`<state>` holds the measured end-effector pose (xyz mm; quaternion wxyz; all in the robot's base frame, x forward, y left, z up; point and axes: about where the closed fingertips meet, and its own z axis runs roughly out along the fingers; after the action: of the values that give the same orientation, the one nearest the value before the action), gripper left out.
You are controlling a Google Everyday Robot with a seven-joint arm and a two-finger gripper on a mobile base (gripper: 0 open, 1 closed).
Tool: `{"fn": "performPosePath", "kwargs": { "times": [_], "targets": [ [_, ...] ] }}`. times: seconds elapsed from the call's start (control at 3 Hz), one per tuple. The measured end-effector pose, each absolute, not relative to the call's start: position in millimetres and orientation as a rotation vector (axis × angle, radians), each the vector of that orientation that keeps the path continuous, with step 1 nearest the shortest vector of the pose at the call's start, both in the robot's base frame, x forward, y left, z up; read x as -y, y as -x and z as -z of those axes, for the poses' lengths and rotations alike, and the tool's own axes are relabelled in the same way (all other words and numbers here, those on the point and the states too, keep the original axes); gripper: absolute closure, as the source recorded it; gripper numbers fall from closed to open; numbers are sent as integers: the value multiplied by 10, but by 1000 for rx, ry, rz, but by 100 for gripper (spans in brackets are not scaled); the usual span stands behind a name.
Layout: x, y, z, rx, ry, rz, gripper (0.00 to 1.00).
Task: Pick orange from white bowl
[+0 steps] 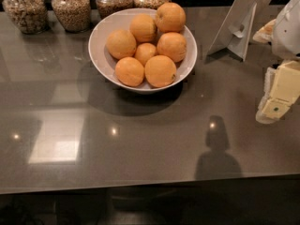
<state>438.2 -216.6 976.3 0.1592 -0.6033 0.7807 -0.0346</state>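
The white bowl point(107, 34) stands on the grey counter, back centre, and holds several oranges. A large orange point(161, 71) lies at the bowl's front right; a noticeably smaller orange point(145, 53) sits in the middle of the pile. My gripper point(276, 100) is at the right edge of the view, well to the right of the bowl and above the counter. It holds nothing that I can see.
Several glass jars of grain point(71, 8) line the back edge behind the bowl. A white folded stand point(240, 25) is at the back right, between bowl and gripper. The counter's front edge point(140, 185) runs across the lower view.
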Motion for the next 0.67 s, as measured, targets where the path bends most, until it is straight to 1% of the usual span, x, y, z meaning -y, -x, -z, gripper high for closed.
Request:
{"fn": "performPosePath", "kwargs": {
  "times": [0.33,0.67],
  "targets": [
    [2165,-4383,-9763,-2231,1724,99,0],
    [2051,-4537,-9770,-2172,1708,66,0]
  ]
}}
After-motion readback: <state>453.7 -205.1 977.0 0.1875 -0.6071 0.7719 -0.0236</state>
